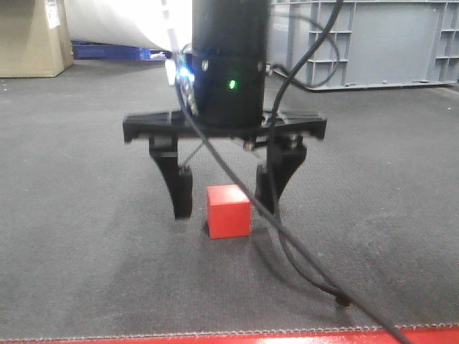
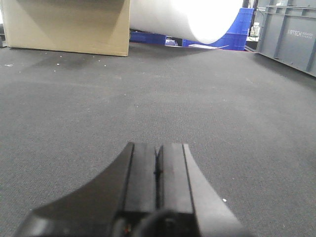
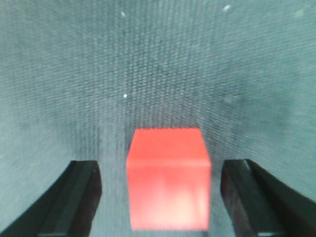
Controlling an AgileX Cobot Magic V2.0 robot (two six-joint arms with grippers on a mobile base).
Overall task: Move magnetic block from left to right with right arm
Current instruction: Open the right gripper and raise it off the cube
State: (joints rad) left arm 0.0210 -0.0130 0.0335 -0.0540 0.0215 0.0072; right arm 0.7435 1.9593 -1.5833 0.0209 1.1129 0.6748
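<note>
On the dark grey mat [image 1: 86, 272], the red block [image 1: 229, 211] sits flat, near the middle of the front view. Over it hangs the right gripper [image 1: 224, 193], pointing down, its jaws spread wide with one dark finger [image 1: 177, 183] at the block's 9 o'clock and the other at its 3 o'clock. Neither finger touches the block; grey mat shows on both sides of it. A black cable [image 1: 287, 244] runs from the arm down past the block at its 4 o'clock to the mat.

From the right wrist view, the block [image 3: 169, 177] lies between the two fingers, blurred, its top face lighter than the side.

From the left wrist view, the left gripper [image 2: 158, 185] has its jaws pressed together with only a thin seam between them, holding nothing, well above the mat. Far off at 11 o'clock stands a cardboard box [image 2: 69, 24], at 12 a large white roll [image 2: 197, 17], and at 2 o'clock a grey crate [image 2: 289, 32].
</note>
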